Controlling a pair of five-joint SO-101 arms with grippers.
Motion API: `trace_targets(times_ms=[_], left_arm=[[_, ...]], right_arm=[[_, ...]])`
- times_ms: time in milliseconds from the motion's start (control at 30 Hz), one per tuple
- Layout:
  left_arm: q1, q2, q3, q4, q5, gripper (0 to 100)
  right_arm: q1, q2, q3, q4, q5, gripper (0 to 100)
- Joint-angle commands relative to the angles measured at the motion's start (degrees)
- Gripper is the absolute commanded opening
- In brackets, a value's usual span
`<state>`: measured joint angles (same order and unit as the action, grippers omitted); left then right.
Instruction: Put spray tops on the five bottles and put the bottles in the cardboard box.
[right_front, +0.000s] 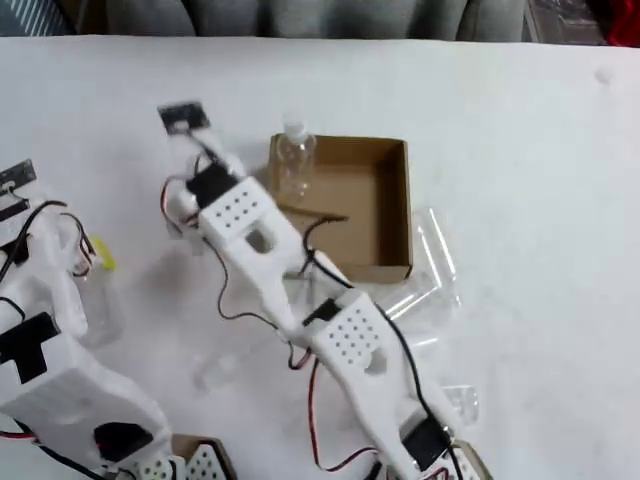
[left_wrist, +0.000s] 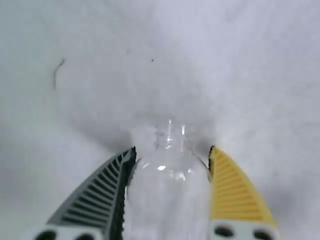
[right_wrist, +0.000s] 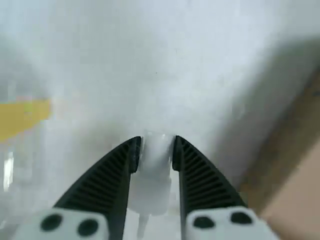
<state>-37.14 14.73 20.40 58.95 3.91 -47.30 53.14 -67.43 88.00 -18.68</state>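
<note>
Open brown cardboard box (right_front: 365, 200) on the counter (right_front: 520, 150). White-topped bottle (right_front: 295, 160), clear, stands upright in the box's far-left corner. Loose bottles (right_front: 432, 262), clear, lie on their sides just right of the box. Uncapped bottle (left_wrist: 170, 167) sits well left of the box, gripped by the left gripper (left_wrist: 171, 152). White spray top (right_wrist: 152, 170) is just left of the box, pinched in the right gripper (right_wrist: 155, 142).

You have bright, even light on the white counter (right_front: 530, 150), nearly washed out; soft shadows gather beside the box (right_wrist: 297, 200) and around the bottle (left_wrist: 170, 170).
</note>
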Motion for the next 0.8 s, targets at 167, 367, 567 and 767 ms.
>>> trace_targets(times_ms=[167, 367, 567, 767], left_arm=[[0.4, -8.2, -2.4, 2.1, -0.7, 2], [6.0, -24.9, -2.5, 10.5, -0.8, 2], [14.9, -42.1, -1.9, 13.7, -0.8, 2], [22.4, -52.9, -1.4, 14.1, -0.8, 2]], right_arm=[[3.5, -20.4, -8.4, 11.2, 16.4, 1.6], [5.9, -39.4, 7.3, 11.0, 16.7, 1.6], [10.2, -58.7, 22.2, 10.9, 16.7, 1.6], [18.4, -76.4, 36.6, 10.9, 17.0, 1.6]])
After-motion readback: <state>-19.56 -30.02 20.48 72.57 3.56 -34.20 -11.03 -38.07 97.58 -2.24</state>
